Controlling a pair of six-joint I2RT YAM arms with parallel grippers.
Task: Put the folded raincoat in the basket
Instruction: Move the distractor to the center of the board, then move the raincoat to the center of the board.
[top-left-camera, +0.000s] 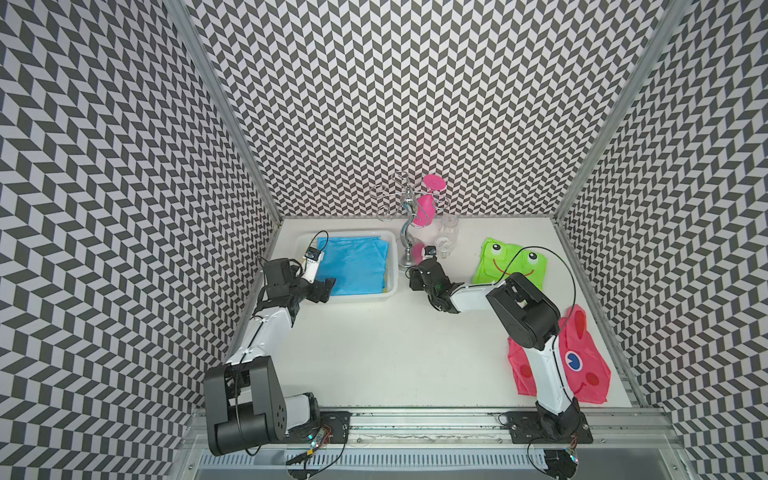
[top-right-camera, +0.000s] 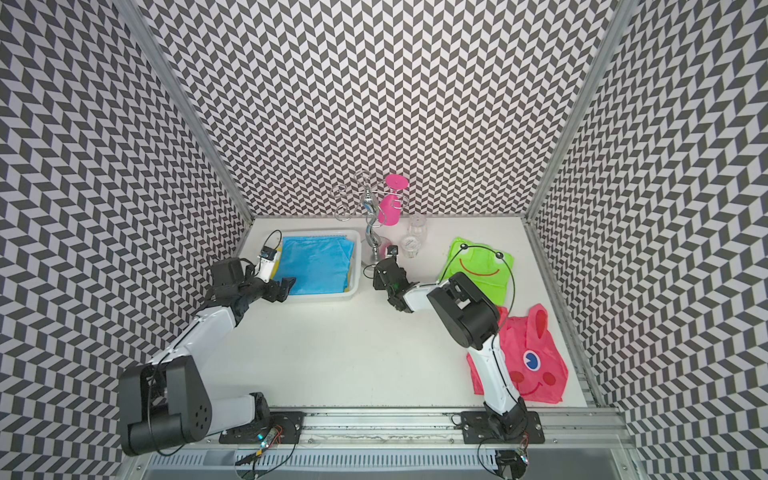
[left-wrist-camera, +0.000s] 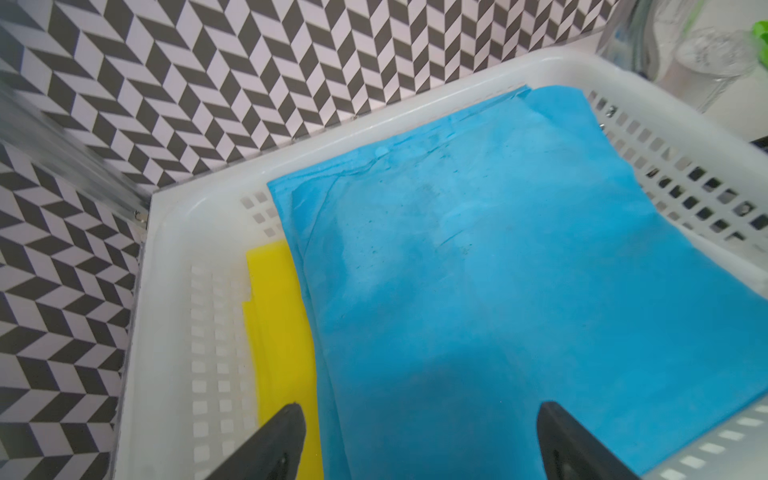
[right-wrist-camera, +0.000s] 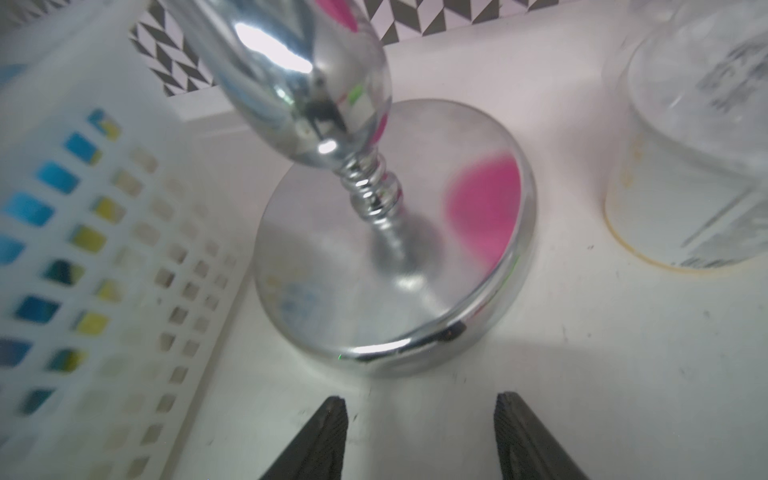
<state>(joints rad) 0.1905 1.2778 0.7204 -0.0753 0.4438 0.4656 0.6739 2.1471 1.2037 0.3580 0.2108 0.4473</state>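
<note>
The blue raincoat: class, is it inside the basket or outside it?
Inside. The folded blue raincoat lies flat within the rim of the white basket, on top of a yellow item.

white tabletop (top-left-camera: 395, 353), white perforated basket (top-left-camera: 345, 300) at far left corner, chrome stand (top-left-camera: 408, 258) on round base just beside basket, clear glasses (top-left-camera: 444, 245) near stand, green frog raincoat (top-left-camera: 505, 259) flat far right, pink raincoat (top-left-camera: 586, 361) flat near right edge
</note>
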